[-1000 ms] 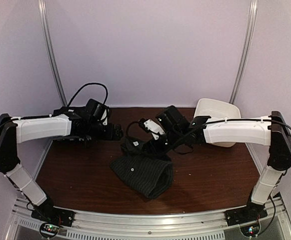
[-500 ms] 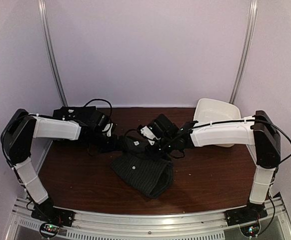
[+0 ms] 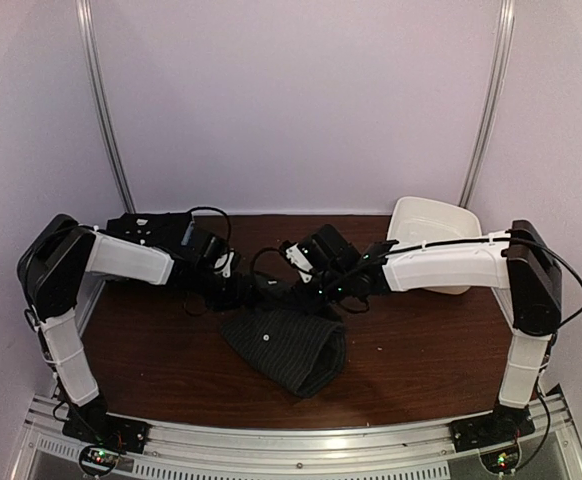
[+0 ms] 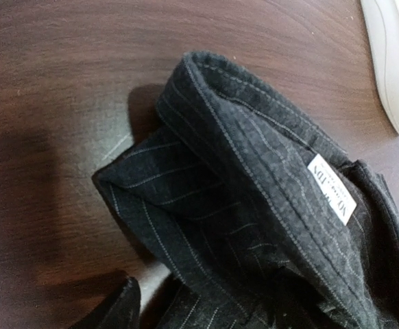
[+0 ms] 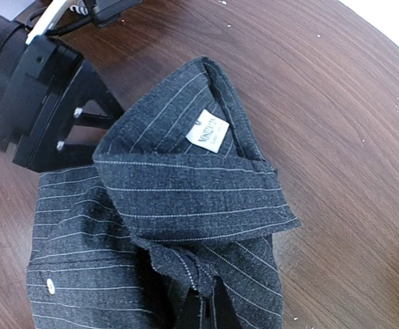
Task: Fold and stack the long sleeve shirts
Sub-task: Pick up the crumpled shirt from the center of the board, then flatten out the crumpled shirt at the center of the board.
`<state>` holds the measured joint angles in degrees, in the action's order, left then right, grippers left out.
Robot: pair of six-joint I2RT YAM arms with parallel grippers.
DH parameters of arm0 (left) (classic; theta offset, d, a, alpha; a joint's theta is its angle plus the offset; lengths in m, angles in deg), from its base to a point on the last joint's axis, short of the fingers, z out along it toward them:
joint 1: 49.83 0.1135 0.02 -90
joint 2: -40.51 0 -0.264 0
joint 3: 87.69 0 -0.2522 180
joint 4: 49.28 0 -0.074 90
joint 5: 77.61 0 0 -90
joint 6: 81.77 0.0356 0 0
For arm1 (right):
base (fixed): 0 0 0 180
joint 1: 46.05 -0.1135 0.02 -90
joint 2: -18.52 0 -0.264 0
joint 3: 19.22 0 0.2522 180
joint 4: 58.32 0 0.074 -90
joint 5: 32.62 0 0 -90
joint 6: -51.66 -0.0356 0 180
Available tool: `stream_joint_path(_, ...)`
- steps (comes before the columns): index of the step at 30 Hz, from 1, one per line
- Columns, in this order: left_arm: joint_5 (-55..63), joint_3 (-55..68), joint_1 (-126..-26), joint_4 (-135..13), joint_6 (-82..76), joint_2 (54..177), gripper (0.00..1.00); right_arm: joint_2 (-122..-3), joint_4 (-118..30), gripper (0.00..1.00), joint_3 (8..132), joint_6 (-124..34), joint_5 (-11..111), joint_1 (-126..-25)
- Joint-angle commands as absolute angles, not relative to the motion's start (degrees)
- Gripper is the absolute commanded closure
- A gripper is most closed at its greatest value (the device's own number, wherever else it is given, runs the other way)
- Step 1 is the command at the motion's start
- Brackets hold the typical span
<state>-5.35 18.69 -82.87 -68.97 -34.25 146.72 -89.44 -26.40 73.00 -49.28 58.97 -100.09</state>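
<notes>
Silver metal rail runs along my near edge, with both arm bases bolted to it. Beyond it lies the dark brown wooden table. On it, about mid-table, I see a charcoal pinstriped cloth shirt, lying as a loose, rumpled bundle rather than a flat fold. One small white button shows on top.

Both arms reach in over the far side of the bundle. The right gripper is clenched; on its wrist camera the fingers pinch the front edge of the shirt just below the collar, which stands up and curls open. A white woven label sits inside the collar.

The left gripper is at the collar's other side. From the right wrist camera its jaws look spread, fingertips just beside the cloth, and I cannot tell whether they touch it. Its own camera shows the collar and the label.

Farther back on the right sits a white plastic tub, apart from the shirt. Behind it is the pale wall.
</notes>
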Motion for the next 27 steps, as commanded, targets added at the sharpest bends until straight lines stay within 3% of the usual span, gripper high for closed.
stream_joint_path(1, -7.4, 17.2, -82.5, -63.6, -35.9, 147.9, 0.4, -86.5, -28.6, 1.0, 72.0, -51.1, 61.1, -98.6)
stream_joint_path(9, -6.0, 16.2, -82.5, -63.4, -36.9, 146.9, 0.99, -85.1, -30.2, 1.0, 71.7, -52.4, 62.3, -94.9)
stream_joint_path(21, 8.0, 17.8, -82.6, -71.6, -35.4, 132.1, 1.0, -89.5, -32.5, 1.0, 77.2, -49.8, 61.3, -83.9)
stream_joint_path(27, 11.5, 10.2, -80.6, -77.7, -32.6, 134.6, 1.0, -98.3, -30.3, 1.0, 88.4, -47.4, 59.8, -79.3)
